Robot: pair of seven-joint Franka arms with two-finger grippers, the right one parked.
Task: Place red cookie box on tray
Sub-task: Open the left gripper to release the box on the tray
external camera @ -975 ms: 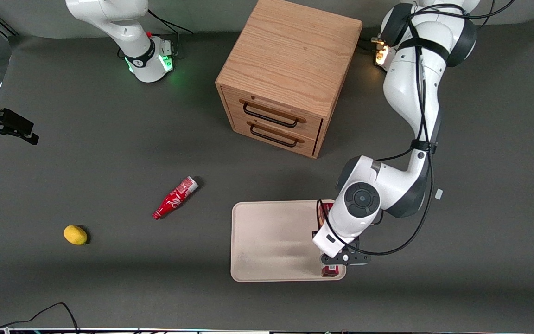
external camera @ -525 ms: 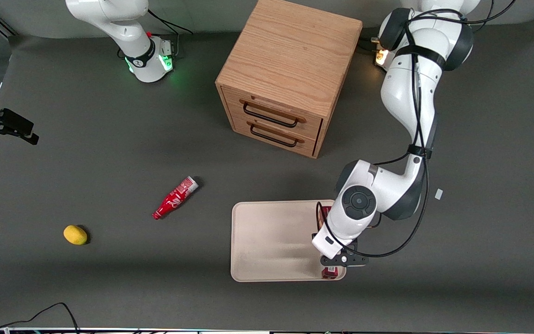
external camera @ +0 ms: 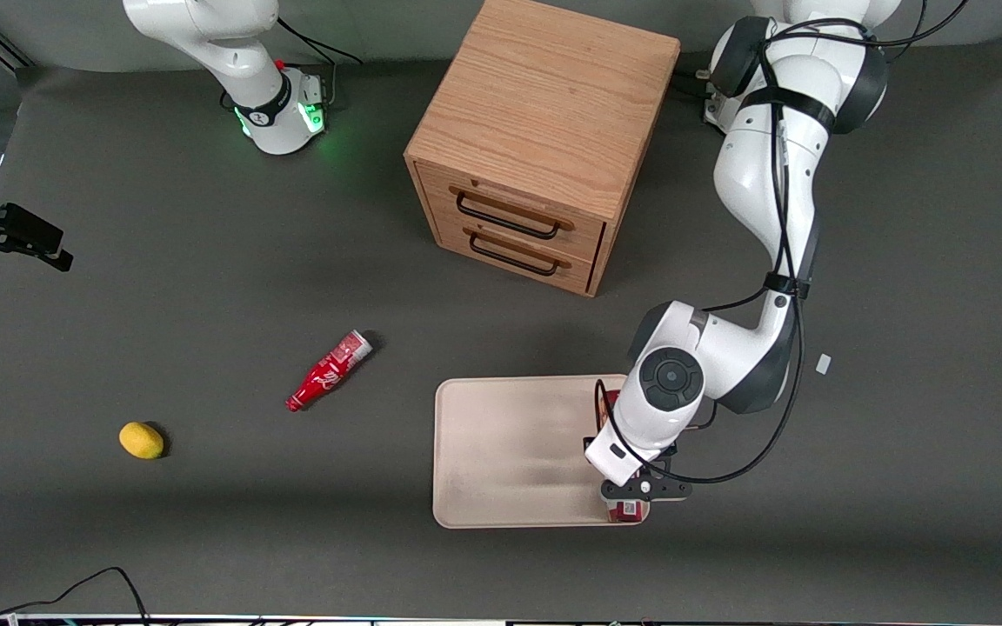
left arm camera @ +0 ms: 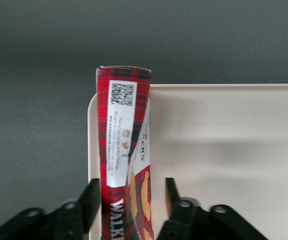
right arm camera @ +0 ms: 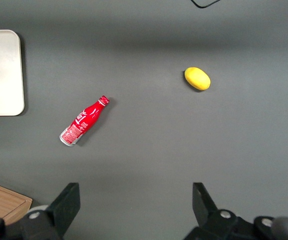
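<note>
Your gripper (left arm camera: pixel 129 200) hangs over the tray (external camera: pixel 501 452) edge nearest the working arm, fingers (left arm camera: pixel 91 200) spread either side of the box (left arm camera: pixel 126 165), with a gap showing at one finger. The box lies along that edge, seemingly leaning on the rim. Lift straight up, slowly, so neither finger drags it off.

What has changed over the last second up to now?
The gripper sank slightly, bringing the red cookie box down at the tray's edge toward the working arm's end. In the wrist view one finger stands clear of the box. Bottle, lemon and drawer cabinet stayed put.
</note>
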